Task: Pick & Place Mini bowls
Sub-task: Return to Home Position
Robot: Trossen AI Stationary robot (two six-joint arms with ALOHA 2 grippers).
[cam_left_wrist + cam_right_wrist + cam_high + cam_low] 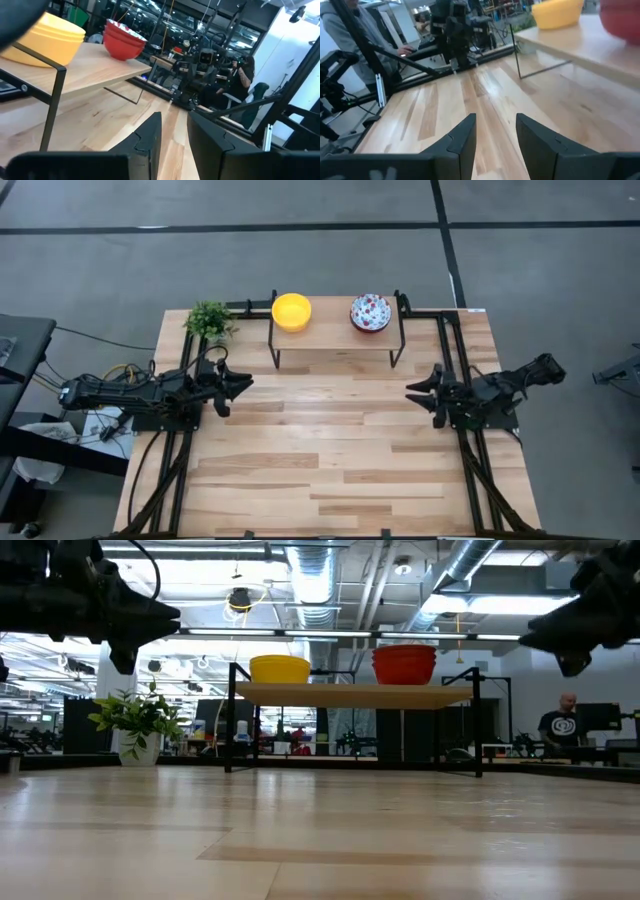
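Nearest you, the wood-plank tabletop [320, 840] carries none of the task's bowls.

Left to right, high view:
- A small green potted plant [209, 319] stands at the far left corner; it is no part of the task.
- The left gripper [238, 387] hovers by the left edge, short of the shelf. Its fingers [148, 142] stand slightly apart and hold nothing.
- The metal-framed wooden shelf [330, 325] stands at the far middle.
- The yellow mini bowls [291, 311] sit nested on its left half.
- The floral-speckled mini bowls [370, 312], red on the outside in the low view, sit nested on its right half, well apart from the yellow stack. You cannot count either stack with certainty.
- The right gripper [416, 395] hovers by the right edge, facing the left one. Its fingers [462, 140] are parted with nothing between them.

Step in hand, as a judgement: placing looks finished, and you are parking the arms. The next move calls for settling both at rest, grippers empty, clear of the shelf frame.

Writing: none can be read. A person [566, 722] beyond the table wears a round chest emblem, illegible.
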